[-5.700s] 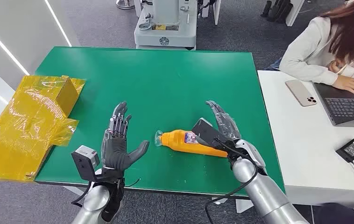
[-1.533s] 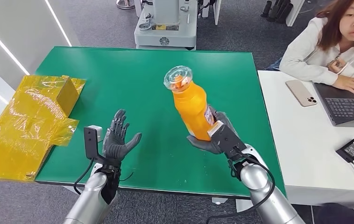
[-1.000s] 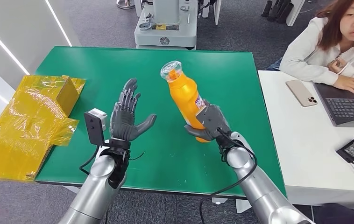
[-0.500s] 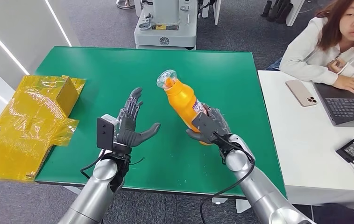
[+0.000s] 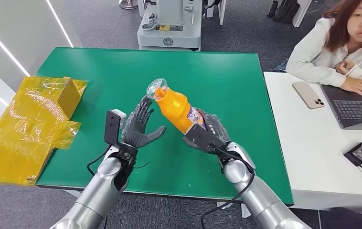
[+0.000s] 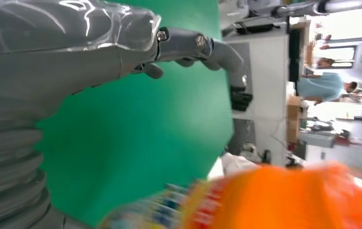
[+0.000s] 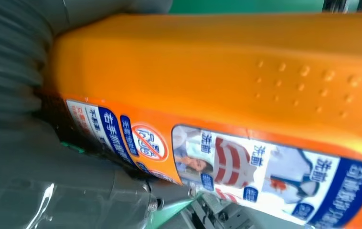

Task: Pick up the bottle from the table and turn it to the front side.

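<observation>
An orange bottle [image 5: 175, 108] with a clear cap and a printed label is lifted off the green table [image 5: 122, 71]. It tilts with its cap toward my left. My right hand [image 5: 207, 135] grips its lower body. The right wrist view is close on the bottle [image 7: 246, 90] and its label. My left hand [image 5: 140, 128] is raised beside the bottle's neck, fingers spread, palm facing it. Whether the fingertips touch the cap I cannot tell. The left wrist view has my left hand's fingers [image 6: 193, 45] over the table and the blurred bottle [image 6: 284, 200] close by.
A crumpled yellow wrapper with a box [image 5: 31, 119] lies at the table's left edge. A person [image 5: 346, 43] sits at a white desk [image 5: 313, 143] on the right with a laptop, a phone and a charger. A machine [image 5: 169, 24] stands behind the table.
My right hand has carried the bottle left and tilted it further, cap now near my left hand. My left hand has moved right, closer to the bottle.
</observation>
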